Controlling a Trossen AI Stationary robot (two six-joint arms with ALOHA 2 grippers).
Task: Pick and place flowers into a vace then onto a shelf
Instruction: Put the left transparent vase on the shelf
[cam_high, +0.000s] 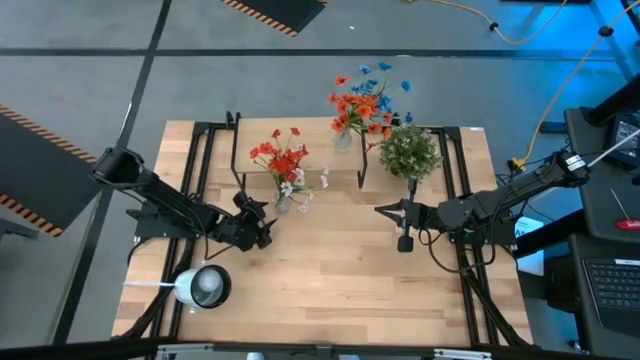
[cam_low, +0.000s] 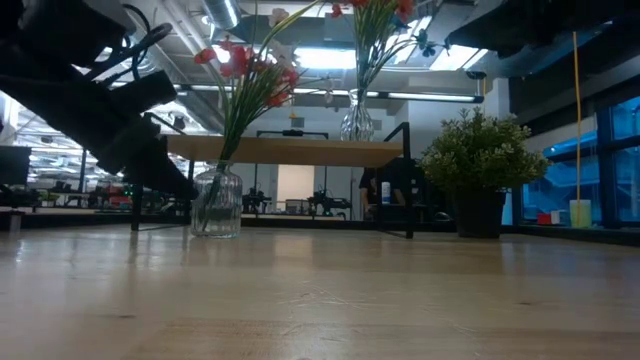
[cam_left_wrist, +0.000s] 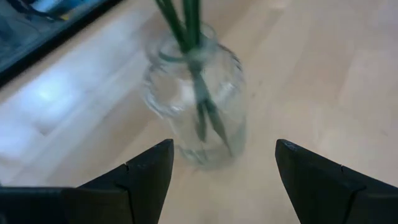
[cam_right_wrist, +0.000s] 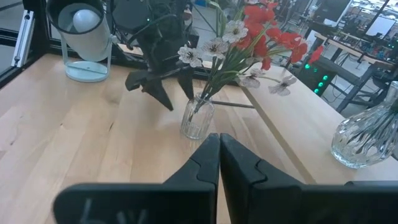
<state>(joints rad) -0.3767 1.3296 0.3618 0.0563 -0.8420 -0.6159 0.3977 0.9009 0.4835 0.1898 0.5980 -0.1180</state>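
On the tabletop (cam_high: 330, 270), left end effector (cam_high: 268, 229) spread wide, empty, beside vase (cam_high: 281, 202).

closed right gripper (cam_right_wrist: 219, 163), flowers (cam_right_wrist: 249, 40) in small vase (cam_right_wrist: 197, 118)

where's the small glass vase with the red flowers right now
In the high view the small glass vase stands on the tabletop just in front of the shelf, beside the open left end effector.

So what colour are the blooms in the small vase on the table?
Red, with a few whitish blooms, clearest in the right wrist view.
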